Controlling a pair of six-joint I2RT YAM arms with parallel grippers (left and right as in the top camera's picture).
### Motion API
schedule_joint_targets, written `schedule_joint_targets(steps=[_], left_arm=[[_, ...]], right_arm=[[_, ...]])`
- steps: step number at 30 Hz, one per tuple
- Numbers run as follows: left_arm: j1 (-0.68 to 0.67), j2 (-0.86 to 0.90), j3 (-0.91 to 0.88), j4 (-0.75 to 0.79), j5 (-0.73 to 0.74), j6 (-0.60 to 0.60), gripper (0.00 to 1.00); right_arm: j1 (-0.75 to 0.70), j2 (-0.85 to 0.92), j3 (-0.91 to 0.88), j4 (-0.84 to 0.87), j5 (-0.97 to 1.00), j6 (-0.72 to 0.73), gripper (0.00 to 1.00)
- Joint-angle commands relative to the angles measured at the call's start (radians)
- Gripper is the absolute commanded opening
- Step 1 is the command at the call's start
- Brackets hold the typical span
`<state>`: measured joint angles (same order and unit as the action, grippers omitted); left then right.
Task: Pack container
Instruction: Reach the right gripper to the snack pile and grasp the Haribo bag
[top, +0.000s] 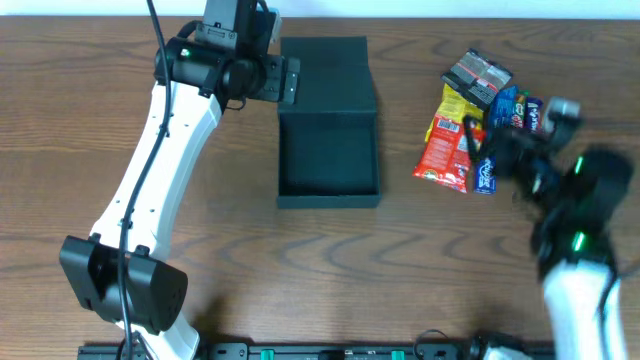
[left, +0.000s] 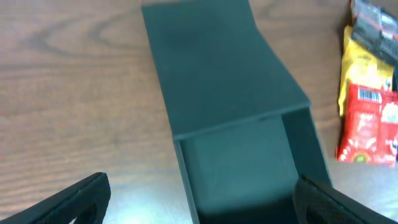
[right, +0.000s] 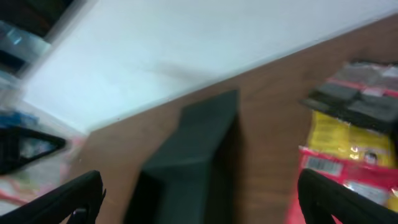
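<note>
Hovering, spread apart, by the snack packets (top: 455, 140), the right end effector (right: 200, 198) faces the open container (top: 328, 160) at nine o'clock, lying twelve-to-six.

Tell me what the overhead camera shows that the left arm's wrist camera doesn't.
Only overhead: the left arm and right arm, plus blue packets in the snack pile. Only left wrist: its own fingers, spread wide, and a close look at the box's bare inside. Both: the open container, lid flap folded back, with the red packet and yellow packet beside it.
</note>
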<state>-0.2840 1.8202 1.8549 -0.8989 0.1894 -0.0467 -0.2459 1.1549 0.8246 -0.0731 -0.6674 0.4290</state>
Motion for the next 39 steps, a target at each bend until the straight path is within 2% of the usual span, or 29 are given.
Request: schedule_joint_targets(steps=[1, 5, 8, 10, 13, 17, 19, 22, 26, 28, 31, 37, 39], left_arm=[[0.003, 0.005, 0.006, 0.01, -0.034, 0.017, 0.95], [0.003, 0.005, 0.006, 0.009, -0.033, 0.016, 0.95], [0.003, 0.005, 0.006, 0.01, -0.037, 0.017, 0.95], [0.003, 0.005, 0.006, 0.01, -0.037, 0.017, 0.95], [0.003, 0.005, 0.006, 0.01, -0.043, 0.017, 0.95], [0.003, 0.006, 0.006, 0.009, -0.043, 0.018, 0.95], [0.003, 0.006, 0.006, 0.009, -0.043, 0.018, 0.95], [0.004, 0.006, 0.006, -0.002, -0.044, 0.019, 0.95], [0.004, 0.006, 0.006, -0.019, -0.044, 0.026, 0.95], [0.004, 0.006, 0.006, -0.018, -0.044, 0.025, 0.95], [0.004, 0.006, 0.006, -0.018, -0.044, 0.025, 0.95], [0.004, 0.006, 0.006, -0.018, -0.044, 0.026, 0.95], [0.004, 0.006, 0.006, -0.018, -0.044, 0.026, 0.95]], right_arm=[[-0.002, 0.232, 0.224, -0.121, -0.079, -0.249, 0.99], [0.045, 0.475, 0.51, -0.342, 0.063, -0.352, 0.99], [0.076, 0.654, 0.706, -0.453, 0.159, -0.343, 0.99], [0.076, 0.748, 0.79, -0.5, 0.262, -0.238, 0.99], [0.089, 0.875, 0.89, -0.549, 0.413, -0.174, 0.98], [0.141, 0.99, 1.01, -0.558, 0.571, -0.186, 0.99], [0.175, 1.04, 1.058, -0.551, 0.647, -0.246, 0.99], [0.25, 1.096, 1.087, -0.549, 0.727, -0.394, 0.99], [0.339, 1.116, 1.086, -0.574, 0.972, -0.494, 0.99], [0.351, 1.133, 1.086, -0.57, 1.091, -0.495, 0.99], [0.347, 1.163, 1.086, -0.58, 1.138, -0.499, 0.98], [0.346, 1.215, 1.086, -0.577, 1.273, -0.497, 0.88], [0.344, 1.221, 1.086, -0.562, 1.27, -0.498, 0.82]])
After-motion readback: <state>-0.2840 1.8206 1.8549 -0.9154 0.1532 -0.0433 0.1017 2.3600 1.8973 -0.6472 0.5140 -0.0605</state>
